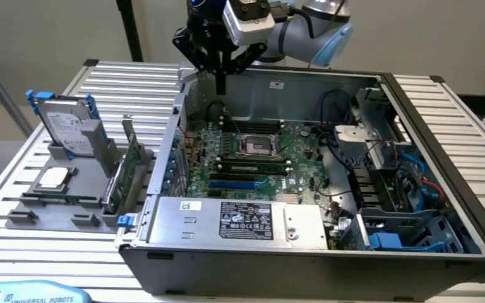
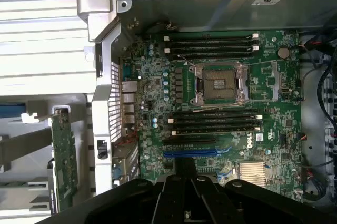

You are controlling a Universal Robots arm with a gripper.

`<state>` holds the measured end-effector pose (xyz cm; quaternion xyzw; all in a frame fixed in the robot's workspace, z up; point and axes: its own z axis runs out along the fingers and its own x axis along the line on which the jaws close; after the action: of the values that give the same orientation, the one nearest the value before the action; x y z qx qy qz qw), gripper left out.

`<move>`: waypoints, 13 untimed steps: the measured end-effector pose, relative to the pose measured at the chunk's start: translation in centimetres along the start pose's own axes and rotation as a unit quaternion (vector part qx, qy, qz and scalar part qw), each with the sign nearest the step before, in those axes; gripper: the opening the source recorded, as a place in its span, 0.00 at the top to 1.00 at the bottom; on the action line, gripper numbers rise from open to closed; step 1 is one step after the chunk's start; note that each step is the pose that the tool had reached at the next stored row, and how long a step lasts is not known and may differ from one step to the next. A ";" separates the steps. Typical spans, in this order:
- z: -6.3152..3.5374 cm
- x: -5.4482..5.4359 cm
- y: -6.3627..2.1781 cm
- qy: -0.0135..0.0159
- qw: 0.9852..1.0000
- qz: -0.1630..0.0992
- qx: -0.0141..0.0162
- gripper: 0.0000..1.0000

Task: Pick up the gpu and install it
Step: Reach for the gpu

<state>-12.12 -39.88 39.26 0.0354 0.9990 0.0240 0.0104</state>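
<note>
In the exterior view, we saw the gripper (image 1: 222,88) hanging over the far corner of the open computer case (image 1: 444,164), on the exterior view's left. Its two black fingers were pressed together into one narrow bar pointing down. They held nothing and touched nothing. The gpu (image 1: 129,169) stood on edge in a grey holder (image 1: 57,205) outside the case, at the exterior view's left, with its silver bracket uppermost and well apart from the gripper. Farther left in the same holder, a hard drive (image 1: 61,123) with blue rails stood upright and a small square processor chip (image 1: 55,178) lay flat. The case's slotted wall (image 1: 175,145) rose between the gpu and the motherboard (image 1: 297,158). A power supply (image 1: 234,221) lay along the near edge inside the case. Holder and case rested on a slatted table (image 1: 7,233).

In the wrist view, the gripper (image 2: 184,168) showed as a dark mass whose fingers met over the board, just beside the blue slot (image 2: 197,153), with nothing between them. The motherboard (image 2: 158,103) lay open below, with its processor socket (image 2: 221,84) empty and its memory slots (image 2: 210,45) on either side of the socket. The gpu (image 2: 64,155) stood outside the case, edge-on. The case's slotted wall (image 2: 113,103) stood between it and the board.
</note>
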 end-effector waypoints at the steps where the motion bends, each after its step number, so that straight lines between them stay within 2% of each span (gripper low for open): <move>1: 0.00 0.0 0.00 0.000 1.000 0.000 0.000 0.89; 4: -0.02 0.4 -0.04 0.000 1.000 0.000 0.000 0.89; 13: -0.13 4.4 -0.86 0.000 1.000 0.000 0.000 0.89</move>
<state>-16.54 -40.43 39.26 0.0354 0.9990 0.0241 0.0104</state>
